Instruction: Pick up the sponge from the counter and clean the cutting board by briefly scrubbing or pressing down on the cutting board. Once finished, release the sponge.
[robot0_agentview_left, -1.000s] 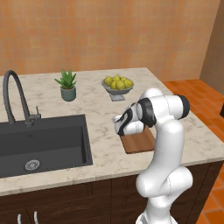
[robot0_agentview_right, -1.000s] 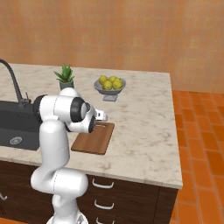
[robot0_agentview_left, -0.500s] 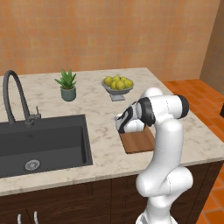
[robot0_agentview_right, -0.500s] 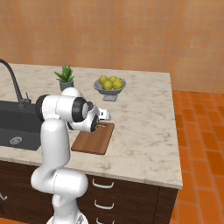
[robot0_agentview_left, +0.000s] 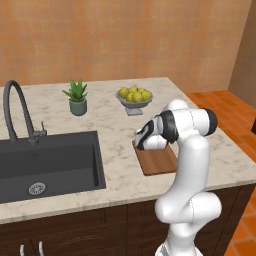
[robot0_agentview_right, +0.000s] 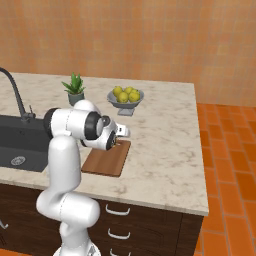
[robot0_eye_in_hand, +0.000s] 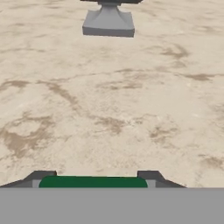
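Gripper (robot0_eye_in_hand: 93, 180) first, in the hand view: the two dark fingertips stand close on either side of the sponge (robot0_eye_in_hand: 93, 182), whose green top runs as a flat bar from one fingertip to the other, so the jaws are clamped on it across its long axis. Ahead lies bare marbled counter (robot0_eye_in_hand: 131, 109), and at the far edge of that stretch sits the grey foot of the fruit bowl (robot0_eye_in_hand: 108, 22).

From the left base view, the hand hangs low at the far end of the cutting board (robot0_agentview_left: 159, 160), on the side nearer the fruit bowl (robot0_agentview_left: 134, 98). The gripper (robot0_agentview_left: 138, 141) is mostly masked by the wrist, and the sponge cannot be made out; it probably sits just over the board's far edge, though I cannot tell whether it touches wood. A potted plant (robot0_agentview_left: 76, 97) stands beyond the sink (robot0_agentview_left: 47, 162).

The right base view gives what the left lacks: the board's (robot0_agentview_right: 106, 159) long axis runs away from the robot toward the bowl (robot0_agentview_right: 125, 97), and the gripper (robot0_agentview_right: 119, 142) sits at its far short end. Judging from this, scrubbing calls for pressing down and drawing back over the board.
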